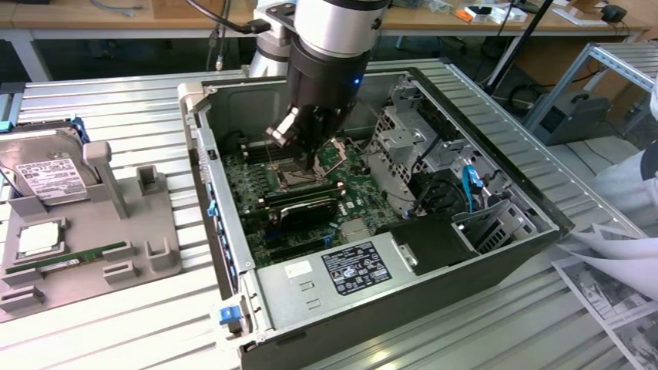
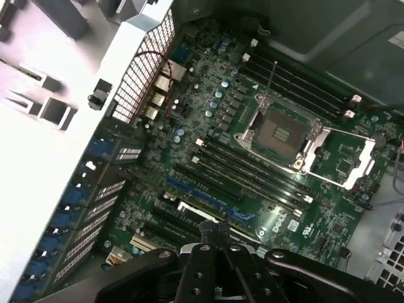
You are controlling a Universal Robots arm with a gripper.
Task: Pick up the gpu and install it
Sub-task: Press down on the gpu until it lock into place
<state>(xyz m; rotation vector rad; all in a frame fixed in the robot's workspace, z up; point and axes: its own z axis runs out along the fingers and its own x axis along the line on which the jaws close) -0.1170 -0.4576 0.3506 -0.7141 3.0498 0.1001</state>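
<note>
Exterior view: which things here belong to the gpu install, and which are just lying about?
Job: gpu, in the open computer case at the motherboard slots; gripper, shut, above the motherboard.
Lying about: hard drive, memory stick and processor on the grey holder; printed papers at the exterior view's right.

A: What kind of place is this?

B: Robotics lab or electronics workshop. Open desktop PC case (image 1: 494, 254) lying on a ribbed metal worktable (image 1: 123, 100), motherboard (image 2: 265, 158) exposed, robot arm (image 1: 329, 46) reaching into it.

A: Anything else?

B: Grey parts fixture (image 1: 113, 231) beside it holding a hard drive (image 1: 46, 173) and a memory stick (image 1: 72, 258). Wooden benches (image 1: 432, 19) behind with cables, printed papers (image 1: 617, 285) at the exterior view's right.
</note>
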